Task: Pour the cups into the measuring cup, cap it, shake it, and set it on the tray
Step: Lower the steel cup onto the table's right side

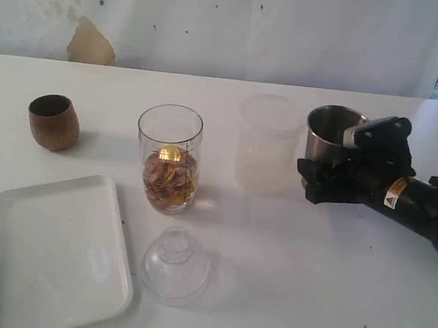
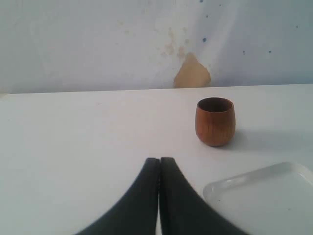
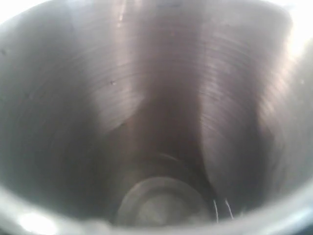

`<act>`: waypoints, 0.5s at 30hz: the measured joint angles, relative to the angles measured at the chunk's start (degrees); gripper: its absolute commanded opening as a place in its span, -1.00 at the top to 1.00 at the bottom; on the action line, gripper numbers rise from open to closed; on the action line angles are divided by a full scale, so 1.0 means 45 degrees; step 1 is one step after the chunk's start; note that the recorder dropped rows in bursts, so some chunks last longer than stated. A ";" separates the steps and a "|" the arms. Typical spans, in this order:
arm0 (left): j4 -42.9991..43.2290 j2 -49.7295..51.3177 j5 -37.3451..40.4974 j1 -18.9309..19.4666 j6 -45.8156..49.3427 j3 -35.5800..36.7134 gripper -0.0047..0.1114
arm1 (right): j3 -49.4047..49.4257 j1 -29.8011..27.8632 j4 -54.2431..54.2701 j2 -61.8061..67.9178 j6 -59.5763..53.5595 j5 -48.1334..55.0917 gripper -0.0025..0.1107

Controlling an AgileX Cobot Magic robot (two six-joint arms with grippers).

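Observation:
The steel tumbler (image 1: 330,129) stands upright at the right, and my right gripper (image 1: 320,182) is shut around its body. The right wrist view looks straight into the tumbler (image 3: 156,117); its inside is bare and the fingers are hidden. The measuring cup (image 1: 167,158) stands mid-table, uncapped, with gold and brown pieces in its bottom. Between it and the tumbler stands the frosted cup (image 1: 266,144). The dome cap (image 1: 175,263) rests on the table in front of the measuring cup. My left gripper (image 2: 159,159) is shut on nothing, short of the wooden cup (image 2: 215,121).
The white tray (image 1: 54,252) lies at the front left, and its corner (image 2: 264,196) shows beside my left fingers. The wooden cup (image 1: 54,121) stands behind the tray at the far left. A wall runs close behind the table's back edge.

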 measured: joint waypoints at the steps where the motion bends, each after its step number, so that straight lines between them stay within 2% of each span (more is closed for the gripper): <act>1: 0.0000 0.0000 0.0000 0.0000 0.0000 0.0000 0.91 | 0.0000 0.0000 0.0347 0.0000 -0.0169 0.0161 0.96; 8: 0.0000 0.0000 0.0000 0.0000 0.0000 0.0000 0.91 | -0.0060 -0.0243 0.1618 0.0000 -0.1164 0.0225 0.96; 15: 0.0000 0.0000 0.0000 0.0000 0.0000 0.0000 0.91 | -0.0088 -0.1252 0.1930 0.0000 -0.1164 -0.0209 0.96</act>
